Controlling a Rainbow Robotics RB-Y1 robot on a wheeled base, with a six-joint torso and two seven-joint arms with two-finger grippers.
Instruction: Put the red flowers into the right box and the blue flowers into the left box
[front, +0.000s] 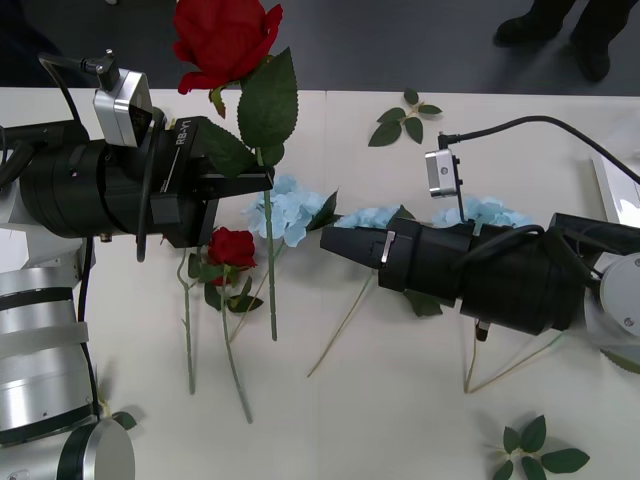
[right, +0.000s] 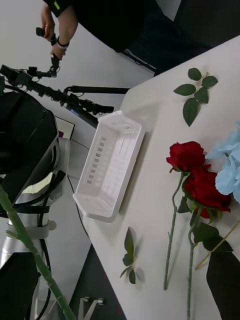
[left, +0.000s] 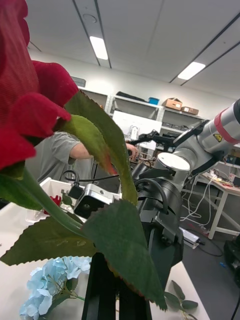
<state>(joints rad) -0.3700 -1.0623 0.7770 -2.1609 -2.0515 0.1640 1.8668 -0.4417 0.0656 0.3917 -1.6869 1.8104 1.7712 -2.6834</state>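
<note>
**Rose in the air, and a few ways I could fumble it**

Front view: my left gripper (front: 262, 180) is clamped on the thin green stem of a deep red artificial rose (front: 225, 40). The head is up high and the stem tail hangs over the white table (front: 400, 420). My right gripper (front: 325, 238) points at it from just beside. Under both lie another red rose (front: 231, 245) and the fluffy pale blue hydrangeas (front: 290, 208). If I swing low, that dangling stem could rake through them and drag them around.

Right wrist view: my right fingers sit wide apart at the corners, with the held stem (right: 30, 250) crossing by one of them. If this is a handover, I could easily close on air or pinch just a leaf. The white slotted plastic tray (right: 110, 165) at the table edge looks like the left box, so it's wrong for red.

Left wrist view: the black fingers are pressed together under the big green leaves (left: 120, 240). The stem's skinny, so I reckon the rose could twist or slip. My right arm (left: 165, 200) is also close, so I could bump it.
</note>
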